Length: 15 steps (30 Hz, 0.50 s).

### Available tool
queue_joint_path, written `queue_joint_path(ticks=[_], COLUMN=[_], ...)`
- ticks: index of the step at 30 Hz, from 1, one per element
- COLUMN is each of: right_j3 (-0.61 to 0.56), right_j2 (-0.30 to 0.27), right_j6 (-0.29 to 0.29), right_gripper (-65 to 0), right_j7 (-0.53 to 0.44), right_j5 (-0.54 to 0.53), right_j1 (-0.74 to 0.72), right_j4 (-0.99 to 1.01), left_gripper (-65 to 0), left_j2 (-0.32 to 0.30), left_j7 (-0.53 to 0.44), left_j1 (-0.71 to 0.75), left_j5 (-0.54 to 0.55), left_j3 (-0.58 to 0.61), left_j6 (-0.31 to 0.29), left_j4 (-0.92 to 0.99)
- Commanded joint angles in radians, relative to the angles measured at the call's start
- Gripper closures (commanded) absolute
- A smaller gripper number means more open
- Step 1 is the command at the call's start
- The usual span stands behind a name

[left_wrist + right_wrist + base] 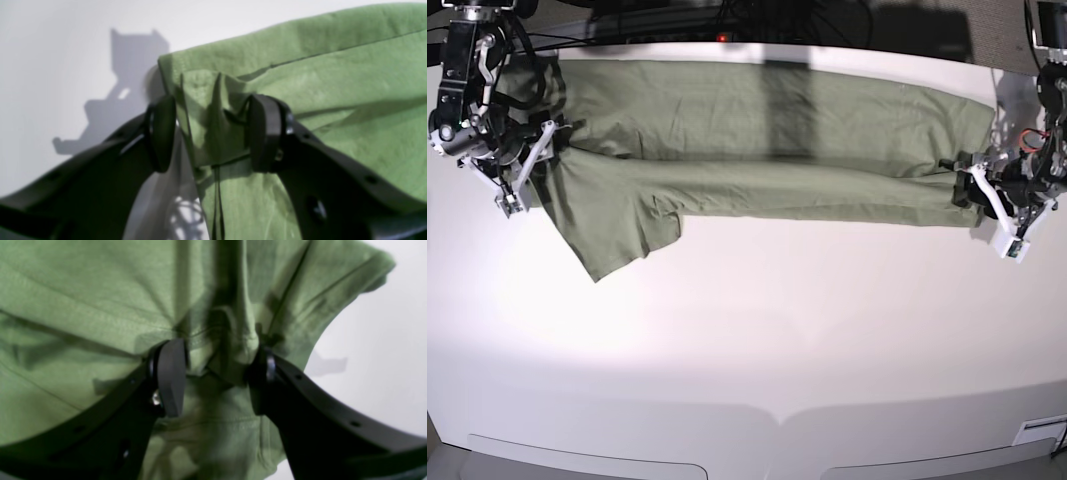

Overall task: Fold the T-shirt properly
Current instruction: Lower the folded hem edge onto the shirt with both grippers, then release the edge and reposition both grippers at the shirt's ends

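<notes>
a: where was the t-shirt?

b: it lay stretched sideways across the far part of the white table, folded lengthwise so that one long edge lay over the body. a sleeve stuck out toward the near side at the base view's left end.

a: and the left gripper?

b: at the shirt's end on the base view's right. its jaws stood apart, with a bunched corner of cloth between them. one black pad touched the fabric, the other pad stood just clear of it, so the cloth was not clamped.

a: the right gripper?

b: at the opposite end, by the sleeve. its jaws were also spread, with a ridge of gathered fabric sitting in the gap. one pad showed a slight gap from the fold; whether the other touched the cloth i could not tell.

a: was either end lifted?

b: from the base view both ends appeared to rest on the table.
</notes>
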<state>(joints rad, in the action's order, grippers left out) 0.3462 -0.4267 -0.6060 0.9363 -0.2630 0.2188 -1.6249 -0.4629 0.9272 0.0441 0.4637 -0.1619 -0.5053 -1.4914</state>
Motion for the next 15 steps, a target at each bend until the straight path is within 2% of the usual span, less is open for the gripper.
queue_joint_path(ticks=[1, 4, 7, 9, 12, 15], right_j3=[0.007, 0.018, 0.055, 0.086, 0.136, 0.187], right_j2=[-0.016, -0.017, -0.016, -0.017, -0.017, -0.017], right_j6=[0.004, 0.004, 0.004, 0.004, 0.004, 0.004], right_gripper=[-29.5, -29.6, -29.5, -29.6, -29.6, -29.6], right_j7=[-0.014, -0.016, -0.035, -0.039, -0.069, -0.095], right_j5=[0.001, 0.003, 0.003, 0.002, 0.002, 0.002], right_j1=[-0.014, -0.019, -0.019, -0.019, -0.019, -0.021], right_j4=[-0.013, -0.013, -0.013, -0.013, -0.013, -0.013], left_gripper=[-33.5, -33.5, -33.5, -33.5, -33.5, -33.5], left_j2=[-0.017, -0.017, -0.017, -0.017, -0.017, -0.017], left_j7=[-0.008, -0.009, -0.029, -0.056, -0.069, -0.074], left_j1=[-0.016, -0.016, -0.016, -0.016, -0.017, -0.018], left_j5=[0.007, 0.006, -0.050, -0.097, -0.097, -0.097], left_j3=[-0.008, -0.008, -0.008, -0.008, -0.008, -0.008], left_j6=[-0.002, -0.002, 0.005, 0.044, 0.106, 0.124], left_j4=[-0.014, -0.014, -0.014, -0.014, -0.014, -0.014])
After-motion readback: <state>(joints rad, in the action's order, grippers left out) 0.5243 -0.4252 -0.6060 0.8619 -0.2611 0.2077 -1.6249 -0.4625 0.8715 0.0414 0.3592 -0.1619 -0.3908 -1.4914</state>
